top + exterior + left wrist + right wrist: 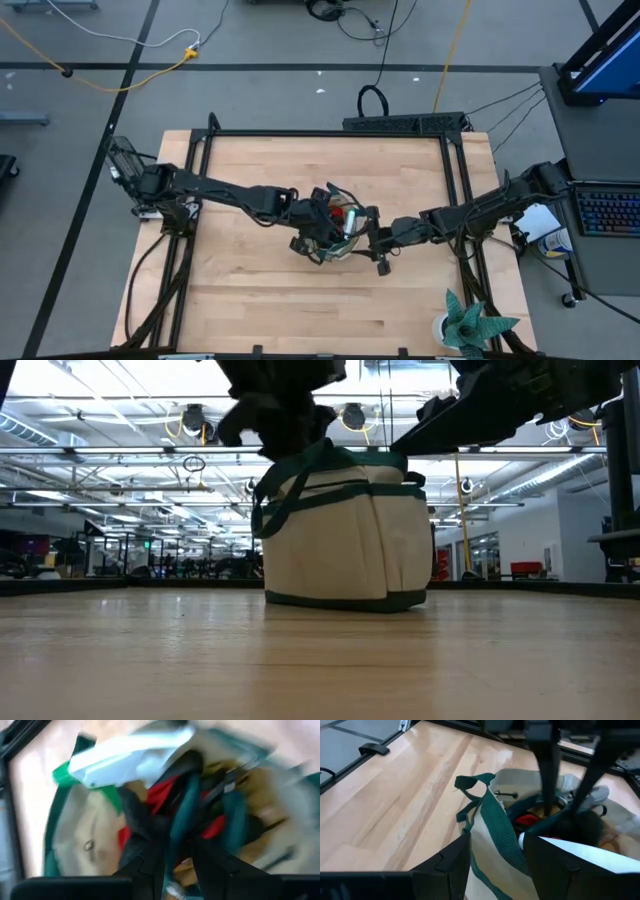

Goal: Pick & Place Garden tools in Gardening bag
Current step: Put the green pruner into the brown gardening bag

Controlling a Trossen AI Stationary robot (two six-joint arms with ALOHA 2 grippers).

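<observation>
The tan gardening bag [338, 238] with dark green trim stands upright on its base mid-table; it also shows in the low view [345, 540]. Inside lie a white-and-green spray bottle [130, 757], a red glove [159, 792] and green-handled pruning shears [184, 810]. My left gripper [180, 870] reaches down into the bag's mouth, part open around a shear handle. My right gripper [497, 865] is at the bag's right rim, with the bag wall between its fingers. My left gripper has a green shear handle [177, 845] between its two fingers. The fingers [545, 780] come from above, pointing down into the bag. The handle runs along the fingers, and the shears sit among the other tools inside the bag. My right gripper holds the bag's rim at its green mesh pocket [500, 832]. One finger is inside the bag and one outside. It comes slanting down from the table's right side. The bag stays upright with its base on the table.
A spiky green plant in a white pot [470, 325] stands at the near right corner. A green loop handle [470, 782] sticks up from the bag's rim. Bare wooden table [250, 290] lies all around the bag.
</observation>
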